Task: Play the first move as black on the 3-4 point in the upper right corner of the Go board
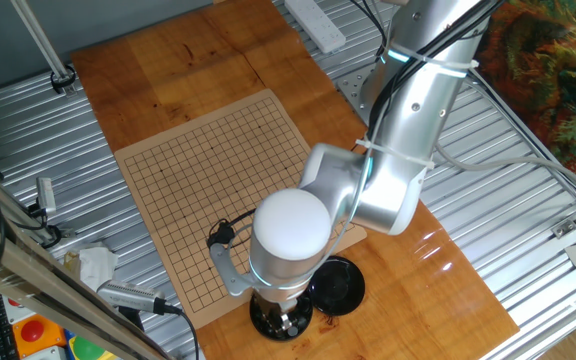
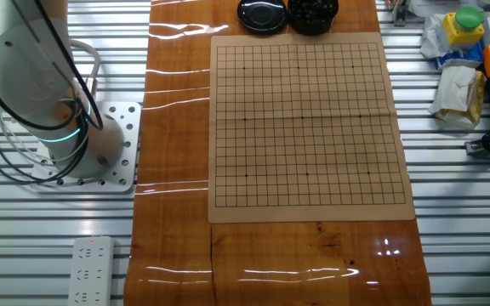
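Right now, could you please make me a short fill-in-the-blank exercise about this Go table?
1. The board carries ___ stones on its grid.
2. The gripper is down at the ___ of black stones.
3. The round lid beside it is ___ in colour.
Missing words: no; bowl; black.

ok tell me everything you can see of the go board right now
The go board is a thin, flat tan sheet that looks like wood or card, printed with a fine black line grid and small star dots. A faint crease runs across its middle. It lies flat on the glossy orange-brown tabletop. No stones sit on it. The black lid and the bowl of black stones stand just off one edge.
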Tool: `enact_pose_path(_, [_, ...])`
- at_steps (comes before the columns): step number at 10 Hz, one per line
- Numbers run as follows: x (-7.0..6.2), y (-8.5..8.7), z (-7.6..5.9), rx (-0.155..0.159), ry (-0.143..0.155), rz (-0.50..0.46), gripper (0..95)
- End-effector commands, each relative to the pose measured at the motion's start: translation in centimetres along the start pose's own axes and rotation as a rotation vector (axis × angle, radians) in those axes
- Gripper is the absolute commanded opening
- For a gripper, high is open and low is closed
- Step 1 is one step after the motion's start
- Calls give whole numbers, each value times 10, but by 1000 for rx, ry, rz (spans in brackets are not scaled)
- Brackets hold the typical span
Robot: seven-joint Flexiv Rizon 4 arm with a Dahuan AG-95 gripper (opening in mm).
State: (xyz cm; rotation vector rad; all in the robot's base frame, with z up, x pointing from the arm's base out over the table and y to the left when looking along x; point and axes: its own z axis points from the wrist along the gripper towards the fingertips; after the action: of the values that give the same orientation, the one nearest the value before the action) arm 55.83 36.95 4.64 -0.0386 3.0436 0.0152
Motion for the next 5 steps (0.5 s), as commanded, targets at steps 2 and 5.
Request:
enact_pose_path(2, [1,1,1,1,1,1,190])
enact_pose_path(5, [3,0,2,1,5,-3,190])
